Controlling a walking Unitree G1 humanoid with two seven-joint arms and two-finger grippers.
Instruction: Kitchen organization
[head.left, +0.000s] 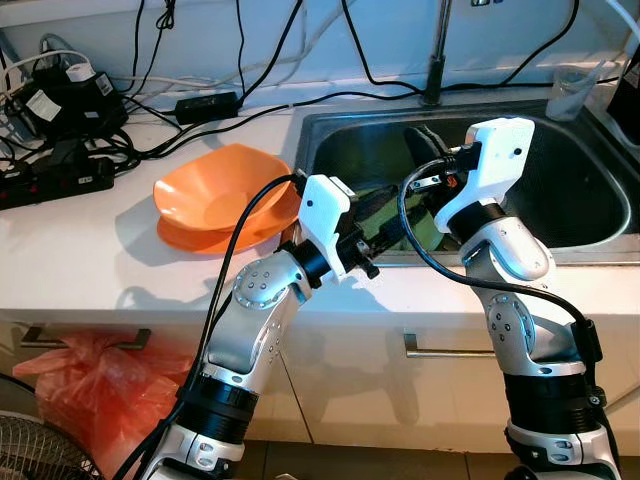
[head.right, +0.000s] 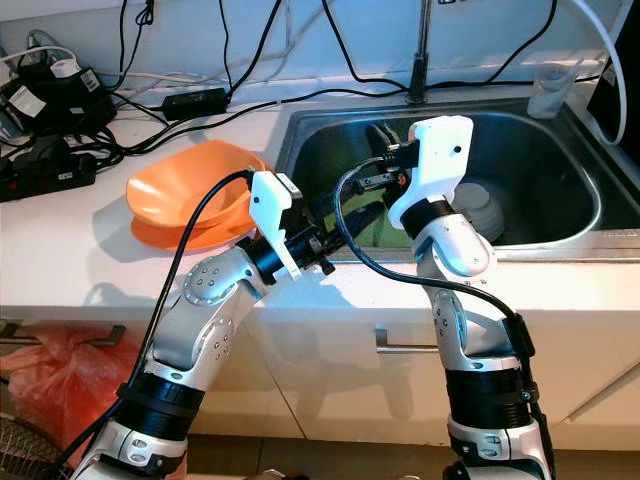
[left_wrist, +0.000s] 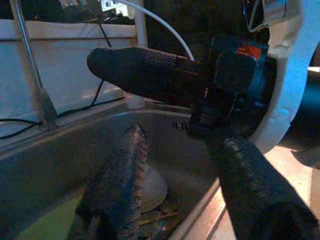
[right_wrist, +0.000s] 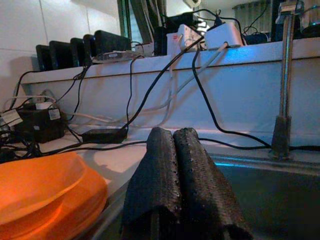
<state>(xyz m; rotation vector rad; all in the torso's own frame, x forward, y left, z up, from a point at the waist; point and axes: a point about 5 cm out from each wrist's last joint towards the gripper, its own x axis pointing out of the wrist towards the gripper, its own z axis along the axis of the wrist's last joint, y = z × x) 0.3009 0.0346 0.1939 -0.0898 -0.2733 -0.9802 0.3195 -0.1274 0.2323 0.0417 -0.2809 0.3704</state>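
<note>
- Sink (head.left: 590, 215), upper right of the frame, holds a pale bowl (head.right: 478, 208); unloading it looks like the current step.
- Orange plates (head.left: 215, 195) sit stacked on the worktop (head.left: 80, 250), centre-left.
- Right pincer (right_wrist: 172, 165), fingers pressed together and empty, must open next.
- Left pincer (left_wrist: 150, 145) is spread, empty, over the sink's front edge.

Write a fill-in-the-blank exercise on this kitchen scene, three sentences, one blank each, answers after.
1. The stacked plates on the white counter are ____ in colour.
2. The right gripper has its fingers pressed ____, with nothing between them.
3. Both grippers reach over the steel ____, where a white bowl lies upside down; the left gripper is at its near rim.

Answers: orange; together; sink
</note>
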